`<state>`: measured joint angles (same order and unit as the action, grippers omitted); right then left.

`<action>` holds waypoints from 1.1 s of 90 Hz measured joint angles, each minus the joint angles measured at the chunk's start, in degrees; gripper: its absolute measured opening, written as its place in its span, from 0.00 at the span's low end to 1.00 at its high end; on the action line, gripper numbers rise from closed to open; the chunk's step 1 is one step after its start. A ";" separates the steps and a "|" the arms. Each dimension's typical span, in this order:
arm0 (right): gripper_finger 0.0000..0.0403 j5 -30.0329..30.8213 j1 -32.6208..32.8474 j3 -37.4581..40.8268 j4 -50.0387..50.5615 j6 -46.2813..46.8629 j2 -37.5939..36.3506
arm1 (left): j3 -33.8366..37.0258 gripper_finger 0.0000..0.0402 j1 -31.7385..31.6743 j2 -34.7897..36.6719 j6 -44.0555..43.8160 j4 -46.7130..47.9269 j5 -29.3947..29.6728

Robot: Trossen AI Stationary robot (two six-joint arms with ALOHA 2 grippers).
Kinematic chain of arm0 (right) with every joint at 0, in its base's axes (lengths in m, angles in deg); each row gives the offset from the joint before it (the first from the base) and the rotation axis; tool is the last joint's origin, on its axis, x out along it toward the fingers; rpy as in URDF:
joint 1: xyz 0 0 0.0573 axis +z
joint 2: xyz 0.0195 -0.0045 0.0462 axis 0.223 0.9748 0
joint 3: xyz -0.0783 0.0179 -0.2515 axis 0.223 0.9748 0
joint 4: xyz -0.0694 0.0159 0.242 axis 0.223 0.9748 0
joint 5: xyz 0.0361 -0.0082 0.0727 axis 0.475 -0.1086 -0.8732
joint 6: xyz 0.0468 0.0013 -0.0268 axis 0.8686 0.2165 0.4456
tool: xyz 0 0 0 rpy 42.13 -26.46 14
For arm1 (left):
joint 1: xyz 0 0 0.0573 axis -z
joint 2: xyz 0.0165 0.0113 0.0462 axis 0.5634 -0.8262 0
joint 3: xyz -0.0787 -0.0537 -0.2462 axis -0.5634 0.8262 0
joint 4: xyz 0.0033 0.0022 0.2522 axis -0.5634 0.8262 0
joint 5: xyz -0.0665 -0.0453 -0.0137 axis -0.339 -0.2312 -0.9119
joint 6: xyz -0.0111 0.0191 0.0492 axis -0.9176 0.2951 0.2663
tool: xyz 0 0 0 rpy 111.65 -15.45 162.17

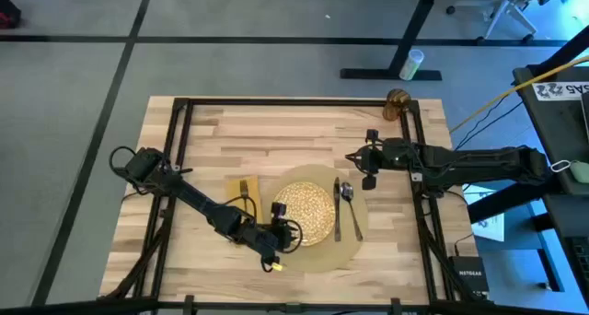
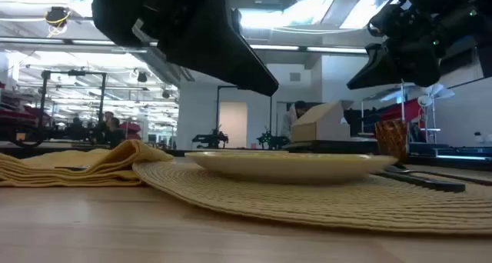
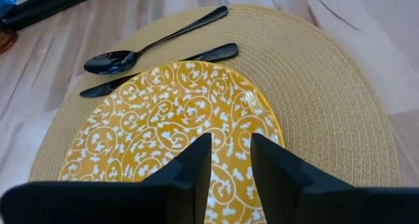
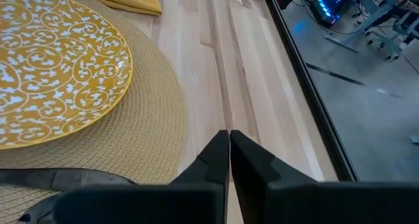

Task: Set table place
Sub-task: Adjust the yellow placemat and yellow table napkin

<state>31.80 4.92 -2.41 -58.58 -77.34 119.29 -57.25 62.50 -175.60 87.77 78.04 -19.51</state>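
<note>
At seven o'clock of the plate, the left gripper (fingers narrowly parted, holding nothing) hangs well above the plate, clear of it.

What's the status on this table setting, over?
Left gripper open above plate. Right gripper shut, empty, over table. Glass sits at far corner. Nothing obstructing.

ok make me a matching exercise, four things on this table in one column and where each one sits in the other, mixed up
Things:
1. plate
2. fork
3. spoon
4. amber glass

Places:
a. on the napkin
b. at the table's far right corner
c. centred on the placemat
d. on the placemat, right of the plate, by the knife

Pairs: 1-c, 2-a, 3-d, 4-b
</note>
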 joint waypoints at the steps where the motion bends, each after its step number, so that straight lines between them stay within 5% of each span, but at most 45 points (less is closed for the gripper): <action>1: 0.00 0.00 0.00 0.00 -0.01 0.00 0.00 | 0.00 0.23 -0.09 0.00 0.10 0.00 0.00; 25: 0.00 -1.07 0.07 0.00 -0.16 0.16 0.00 | 0.00 0.11 -5.38 0.15 1.13 3.11 4.56; 37: 0.00 -1.28 0.07 0.00 -0.10 0.88 0.00 | 0.00 0.01 -12.07 0.22 -0.29 4.94 -1.14; 63: 0.00 -3.04 0.09 -0.01 -0.01 1.69 0.00 | 0.00 0.00 -21.52 0.59 6.61 7.15 -6.67; 76: 0.00 -3.02 0.09 -0.02 -0.08 1.69 -0.01 | 0.00 0.00 -25.24 0.42 6.57 11.27 -14.43; 99: 0.00 -3.04 0.07 -0.02 -0.12 1.66 0.00 | 0.00 0.00 -28.24 0.51 8.59 14.67 -15.46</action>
<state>28.76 4.98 -2.43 -58.70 -75.68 119.29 -57.25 34.26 -175.09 96.36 92.71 -34.97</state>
